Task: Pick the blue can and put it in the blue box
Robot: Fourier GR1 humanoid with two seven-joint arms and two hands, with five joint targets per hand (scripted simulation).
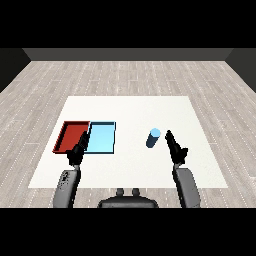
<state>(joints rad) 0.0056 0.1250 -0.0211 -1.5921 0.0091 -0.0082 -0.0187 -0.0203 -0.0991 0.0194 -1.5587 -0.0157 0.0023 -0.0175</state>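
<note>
A blue can (153, 138) stands upright on the white table, right of centre. My right hand (174, 146) is just to the right of it, fingers straight and pointing away from me, a small gap between hand and can. The light blue tray (102, 138) lies left of centre with nothing in it. My left hand (79, 149) hovers over the near edge where the two trays meet, fingers straight and holding nothing.
A red tray (71, 136) lies directly left of the light blue tray, touching it. The white table (130, 110) stretches well beyond the trays and can on all sides but the left, where only a narrow strip shows, with grey wood floor around it.
</note>
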